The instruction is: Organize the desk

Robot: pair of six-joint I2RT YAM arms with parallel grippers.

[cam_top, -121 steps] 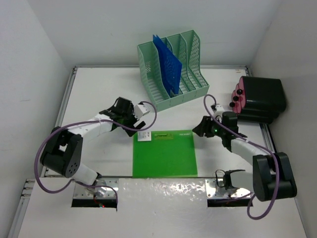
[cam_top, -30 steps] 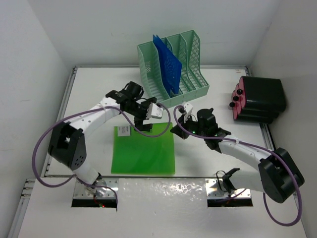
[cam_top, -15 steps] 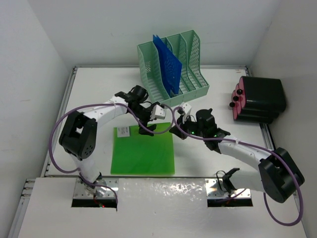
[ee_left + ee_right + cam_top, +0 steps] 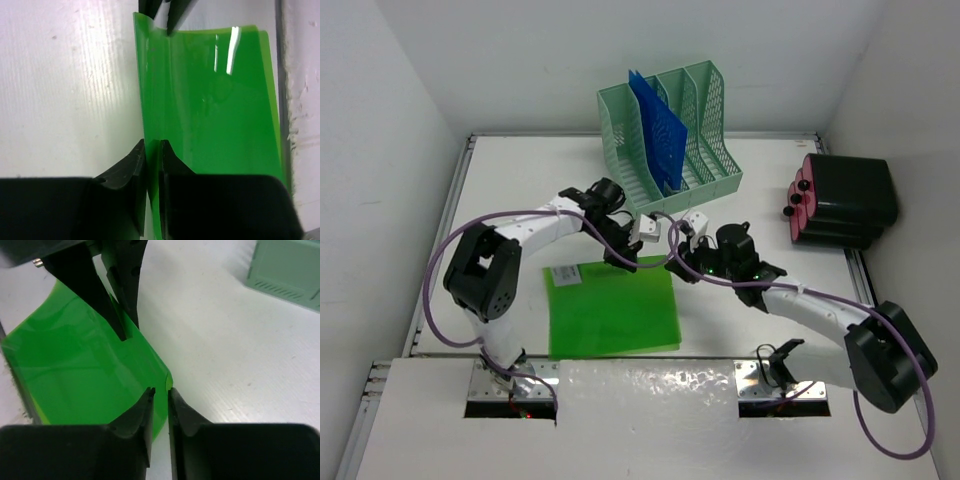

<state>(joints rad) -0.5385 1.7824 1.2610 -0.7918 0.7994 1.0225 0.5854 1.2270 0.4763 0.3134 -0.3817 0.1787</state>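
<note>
Desk flat and white, metal-railed, bearing a green folder

Pretty plain setup around me: a white left wall, a white back wall and a white right wall boxing me in, all matte. Lighting's bright and even, with soft shadows and some glare off the shiny strip at the near edge.
</note>
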